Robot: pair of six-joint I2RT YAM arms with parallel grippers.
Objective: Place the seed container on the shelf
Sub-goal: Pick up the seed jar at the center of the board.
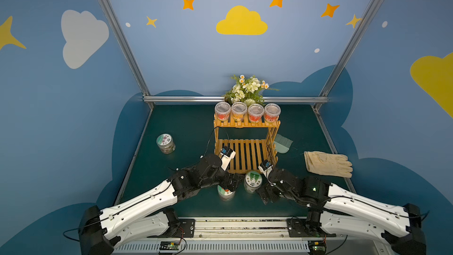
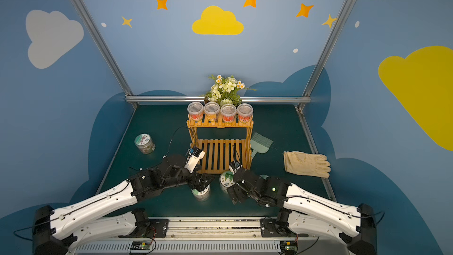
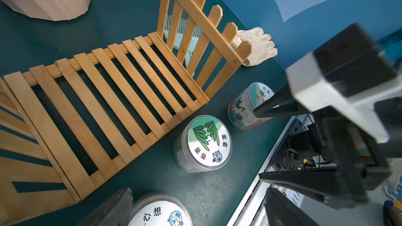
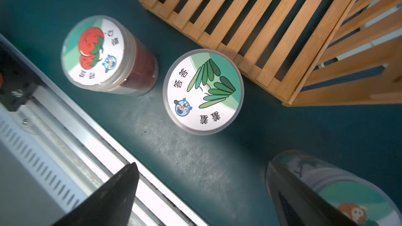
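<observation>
The green table (image 1: 186,128) carries the wooden shelf (image 1: 247,154) toward its 12 o'clock side. The left gripper (image 3: 199,189) hangs spread above the tomato jar (image 4: 93,53). The right gripper (image 4: 202,163) is spread also, one finger near the third jar (image 3: 243,109). These and the cucumber jar (image 4: 203,91) stand (all upright) on the table at the shelf's 6 o'clock.

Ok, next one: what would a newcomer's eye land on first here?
The orange-yellow slatted shelf in the middle of the green table, its top tier lined with four clear jars, its lower tier bare. Just in front of it stand the cucumber-lidded jar and the tomato-lidded jar. A pale work glove lies off to the right.
</observation>
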